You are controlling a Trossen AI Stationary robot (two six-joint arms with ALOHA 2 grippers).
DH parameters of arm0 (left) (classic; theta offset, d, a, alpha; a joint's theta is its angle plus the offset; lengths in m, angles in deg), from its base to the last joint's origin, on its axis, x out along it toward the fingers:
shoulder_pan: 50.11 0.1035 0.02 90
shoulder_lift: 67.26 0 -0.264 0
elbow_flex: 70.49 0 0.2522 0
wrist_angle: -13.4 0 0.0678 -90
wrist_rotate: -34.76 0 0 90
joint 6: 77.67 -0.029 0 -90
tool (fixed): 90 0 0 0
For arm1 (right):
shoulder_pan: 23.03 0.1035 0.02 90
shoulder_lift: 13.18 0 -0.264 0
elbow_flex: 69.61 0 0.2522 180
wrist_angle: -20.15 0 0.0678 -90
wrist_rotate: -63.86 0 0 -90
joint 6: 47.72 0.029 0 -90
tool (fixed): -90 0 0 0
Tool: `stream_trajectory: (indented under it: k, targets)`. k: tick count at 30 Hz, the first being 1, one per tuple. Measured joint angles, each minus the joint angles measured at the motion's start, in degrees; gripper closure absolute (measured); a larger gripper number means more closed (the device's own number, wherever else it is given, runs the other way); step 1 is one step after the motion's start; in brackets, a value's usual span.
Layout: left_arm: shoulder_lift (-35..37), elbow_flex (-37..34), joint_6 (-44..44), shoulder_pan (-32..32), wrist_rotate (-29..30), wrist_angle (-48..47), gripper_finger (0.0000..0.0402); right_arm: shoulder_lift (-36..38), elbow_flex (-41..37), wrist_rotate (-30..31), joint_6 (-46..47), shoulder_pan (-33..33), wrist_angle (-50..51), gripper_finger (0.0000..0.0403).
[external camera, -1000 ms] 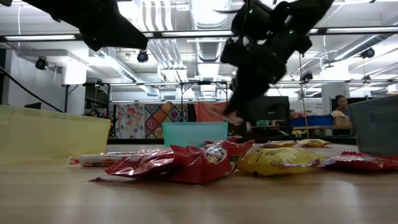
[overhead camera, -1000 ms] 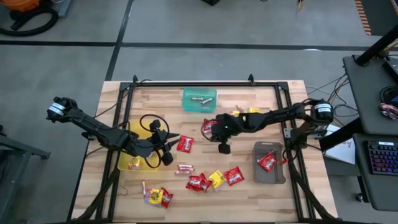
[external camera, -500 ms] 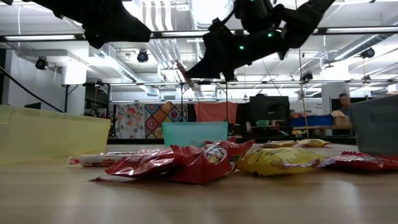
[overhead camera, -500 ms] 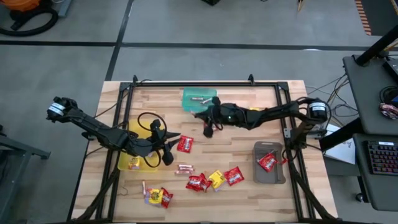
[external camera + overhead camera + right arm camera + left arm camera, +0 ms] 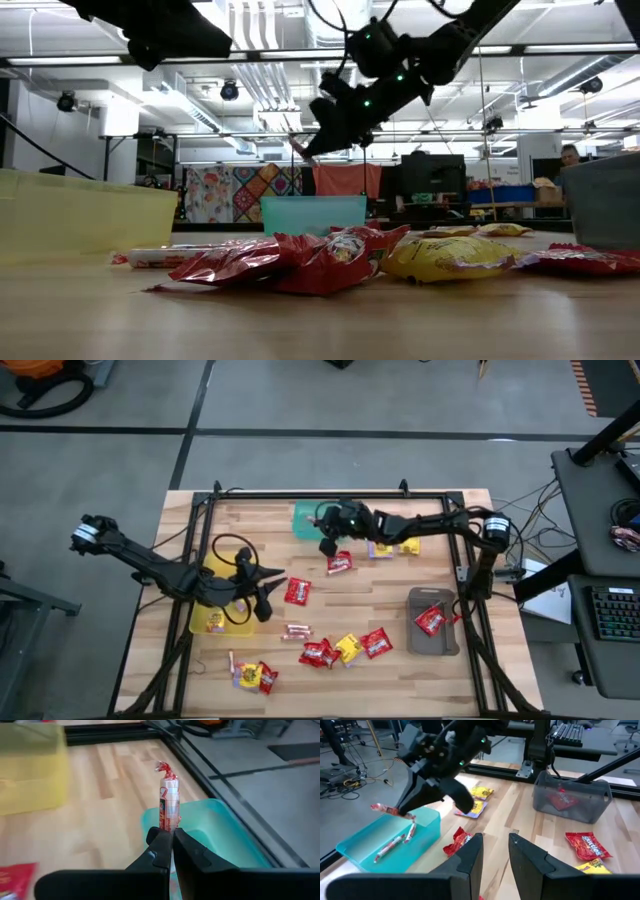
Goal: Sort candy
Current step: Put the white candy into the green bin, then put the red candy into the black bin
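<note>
My right gripper (image 5: 325, 543) hangs over the green tray (image 5: 305, 520) at the table's far middle, shut on a pinkish-silver twisted roll (image 5: 169, 800). That roll also shows in the left wrist view (image 5: 390, 811). Two more rolls (image 5: 395, 845) lie in the tray. My left gripper (image 5: 264, 598) hovers open beside the yellow tray (image 5: 213, 565), nothing between its fingers (image 5: 472, 857). Red packets (image 5: 297, 592) and yellow packets (image 5: 395, 546) lie flat on the wood. My right gripper pinches one end of the roll (image 5: 169, 824) between its two fingertips. The fingers come from the table's right, slanting slightly down, and lie along the roll. The roll juts out beyond the fingertips, its twisted free end (image 5: 163, 767) foremost, clear above the green tray.
A grey tray (image 5: 432, 630) at the near right holds a red packet. Red and yellow packets cluster near the front (image 5: 340, 650), with more at the near left (image 5: 255, 677). Two small rolls (image 5: 296, 630) lie mid-table. A black frame (image 5: 330, 494) borders the table.
My right gripper has travelled from the table's middle toward the far left, rising a little, until it is above the green tray. It has tipped further over, carrying the roll with it.
</note>
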Motion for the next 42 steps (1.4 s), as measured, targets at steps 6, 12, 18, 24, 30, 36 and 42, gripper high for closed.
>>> stream_trajectory:
  k: [6,12,18,24,30,36,42]
  targets:
    - [1.5,0.0,0.0,0.0,0.0,-1.3,0.0324,-3.1,3.2,0.1,-0.1,-1.9,4.1,0.0394]
    - [1.1,0.0,0.4,0.0,0.0,-2.8,0.0324,-5.7,4.8,0.0,0.0,-2.7,6.2,0.0374]
    - [0.3,0.0,0.9,0.1,0.0,-2.8,0.0324,-6.0,5.2,0.0,1.8,-3.1,7.4,0.0302]
    - [-0.6,0.0,3.4,0.2,0.1,-2.6,0.0324,-4.2,5.2,0.0,4.1,-3.1,7.6,0.0239]
    - [-3.1,0.0,8.2,0.2,0.0,-2.5,0.0324,0.4,5.2,-3.5,7.5,-2.2,15.3,0.0211]
    - [-6.5,0.0,15.0,0.3,0.0,-1.9,0.0281,7.5,5.2,-7.7,10.8,0.9,32.0,0.0209]
    - [-11.1,0.0,19.3,0.7,-0.1,2.9,0.0208,14.8,4.7,-7.7,11.8,7.0,45.5,0.0209]
